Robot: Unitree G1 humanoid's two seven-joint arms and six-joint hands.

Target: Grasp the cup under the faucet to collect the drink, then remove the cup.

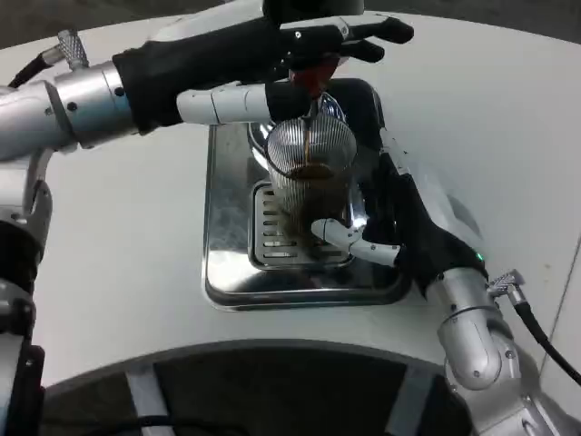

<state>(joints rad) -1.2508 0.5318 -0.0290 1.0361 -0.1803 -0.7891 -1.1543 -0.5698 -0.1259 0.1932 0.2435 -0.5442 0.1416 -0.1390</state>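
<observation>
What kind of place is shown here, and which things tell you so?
Probably a drink-dispensing test station, not a real café: a ribbed glass cup collects dark liquid over a steel drip tray, held by the right hand, while the left hand works the faucet.

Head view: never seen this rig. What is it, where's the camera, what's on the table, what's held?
It is a humanoid robot's own view, from a camera on its head or chest looking down at a white table. Two silver forearms end in white-and-black hands. On the table sits a shiny metal drip tray with a slotted grate. The right hand grips a ribbed clear glass cup above the grate. A thin brown stream falls into it, and dark drink has collected inside. The left hand reaches over the red-tipped faucet above; whether it presses it is unclear.
</observation>
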